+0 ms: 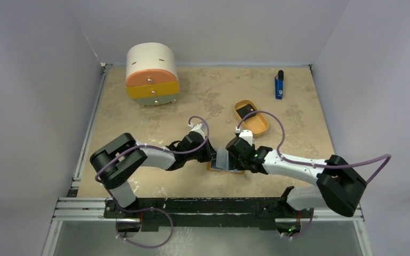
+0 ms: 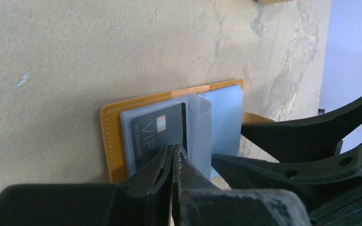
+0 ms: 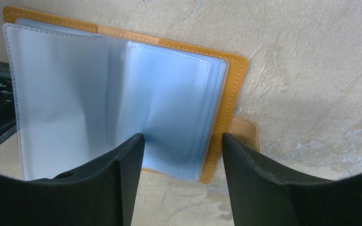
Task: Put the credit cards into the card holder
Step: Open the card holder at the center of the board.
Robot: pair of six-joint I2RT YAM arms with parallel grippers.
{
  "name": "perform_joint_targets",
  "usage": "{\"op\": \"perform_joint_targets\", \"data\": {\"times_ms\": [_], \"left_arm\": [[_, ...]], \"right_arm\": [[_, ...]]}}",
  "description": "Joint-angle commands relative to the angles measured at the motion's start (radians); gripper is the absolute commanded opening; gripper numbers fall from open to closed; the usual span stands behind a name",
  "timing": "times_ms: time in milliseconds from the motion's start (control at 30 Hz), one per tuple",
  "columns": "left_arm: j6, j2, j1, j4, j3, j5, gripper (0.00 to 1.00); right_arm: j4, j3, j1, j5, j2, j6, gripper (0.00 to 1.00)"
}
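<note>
One orange card holder [image 2: 107, 136] lies open on the tabletop [image 1: 139, 117], one black credit card [image 2: 158, 134] sleeved inside. Beyond it, one tan tray [image 1: 260, 127] holds what may be a second credit card [image 1: 247, 110]. Left claw [image 2: 173, 153] pressed together on the holder; right claw [image 3: 183, 139] spread above it.

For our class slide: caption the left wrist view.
Shut left tool at the open card holder, a black VIP card tucked inside.
</note>
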Motion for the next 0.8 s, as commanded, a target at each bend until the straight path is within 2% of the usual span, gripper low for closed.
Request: {"op": "perform_joint_targets", "data": {"times_ms": [0,167,300,400,533,767], "left_arm": [[0.031,-0.075,0.0,-0.21,-0.02,-0.063,0.01],[0.057,-0.224,0.002,-0.338,0.003,-0.11,0.22],[0.073,-0.338,0.002,-0.445,0.02,-0.146,0.29],[0.056,-0.405,0.002,-0.453,0.022,-0.154,0.32],[0.022,-0.389,0.001,-0.346,0.039,-0.084,0.33],[-0.011,-0.209,-0.003,-0.195,0.055,0.013,0.19]], "right_arm": [[0.04,0.004,0.003,0.001,0.007,0.004,0.64],[0.052,-0.003,0.003,0.001,0.041,0.002,0.63],[0.072,-0.011,0.003,-0.008,0.045,0.01,0.63],[0.075,-0.007,0.003,-0.01,0.05,0.007,0.63],[0.082,-0.005,0.003,-0.009,0.055,0.005,0.63],[0.084,-0.005,0.003,-0.013,0.052,0.008,0.63]]}}
